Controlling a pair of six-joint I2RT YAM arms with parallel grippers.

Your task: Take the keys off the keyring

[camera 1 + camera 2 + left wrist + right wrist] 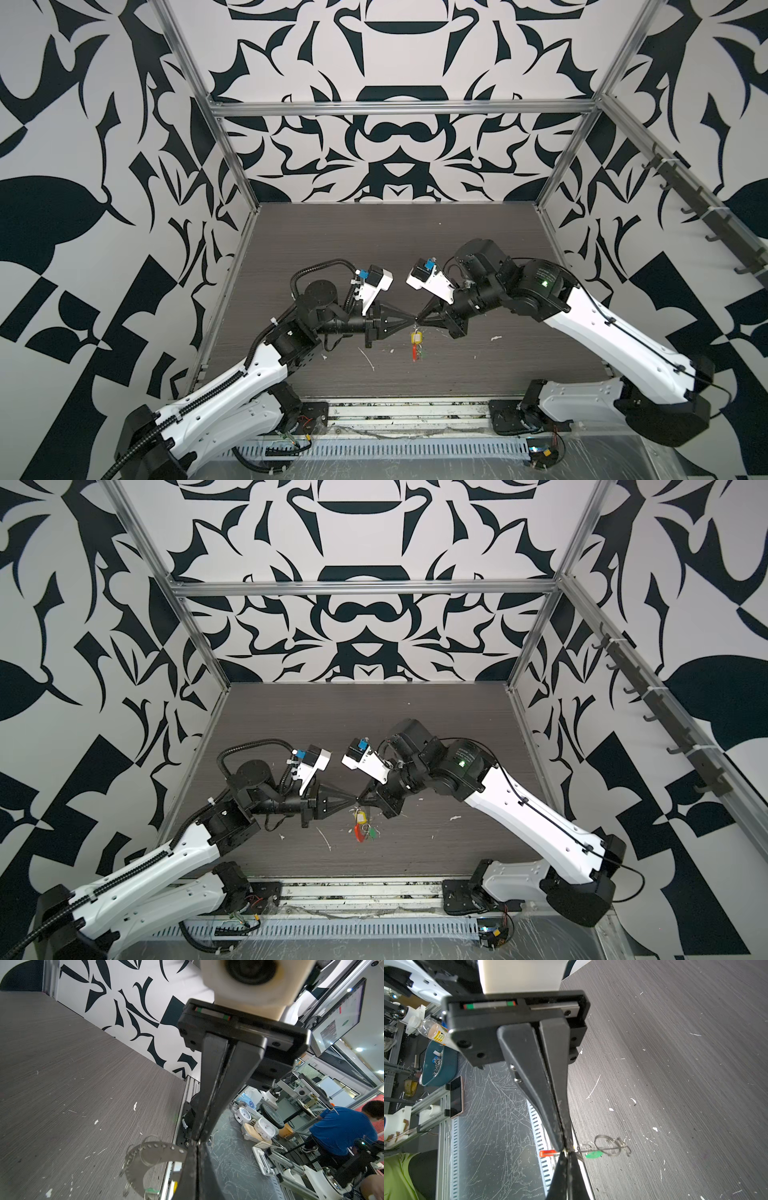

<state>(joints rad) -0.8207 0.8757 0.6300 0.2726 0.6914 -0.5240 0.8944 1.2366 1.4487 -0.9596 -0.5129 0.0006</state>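
Right pincer (pixel 564 1146): jaws together, clamped on the keyring (pixel 153 1153) wire well above the red sleeve (pixel 548 1153). Left pincer (pixel 197 1140): jaws together too, tip to tip with the right one at the same spot. Whether it bites the wire is hidden by the tips. Tips meet mid-table in both top views.

Keyring hangs below them over the table (pixel 332 232); can't tell if its low end touches. Yellow key (pixel 360 815) sits highest on the ring. Green key (pixel 372 833) is lower, beside the sleeve. Their small loops blur together. In the left wrist view the ring is cut off by the frame edge and the pincers.

Off the table: teal tub (pixel 446 1074) with silvery bits inside, too small to name; bottle (pixel 430 1031) near it. White flecks (pixel 593 1086) scattered on the table.
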